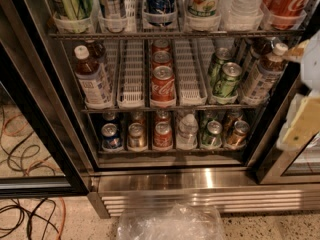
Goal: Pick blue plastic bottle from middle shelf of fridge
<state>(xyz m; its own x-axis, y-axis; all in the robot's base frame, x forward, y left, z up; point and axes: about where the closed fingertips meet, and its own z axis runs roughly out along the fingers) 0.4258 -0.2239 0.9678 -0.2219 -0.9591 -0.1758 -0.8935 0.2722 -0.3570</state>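
Note:
The fridge stands open to view, and its middle shelf carries white slotted lane trays. A blue plastic bottle with a white cap, brown drink and a pale label stands upright in the far left lane. A similar bottle stands in the far right lane. Between them are red cola cans and green cans. My gripper, white and cream, hangs at the right edge of the view. It is in front of the right door frame, close to the right-hand bottle and far from the left one.
The top shelf holds tall cans and bottles. The bottom shelf holds small cans and a small water bottle. Below is the stainless base with its vent grille. A clear plastic bag and cables lie on the floor.

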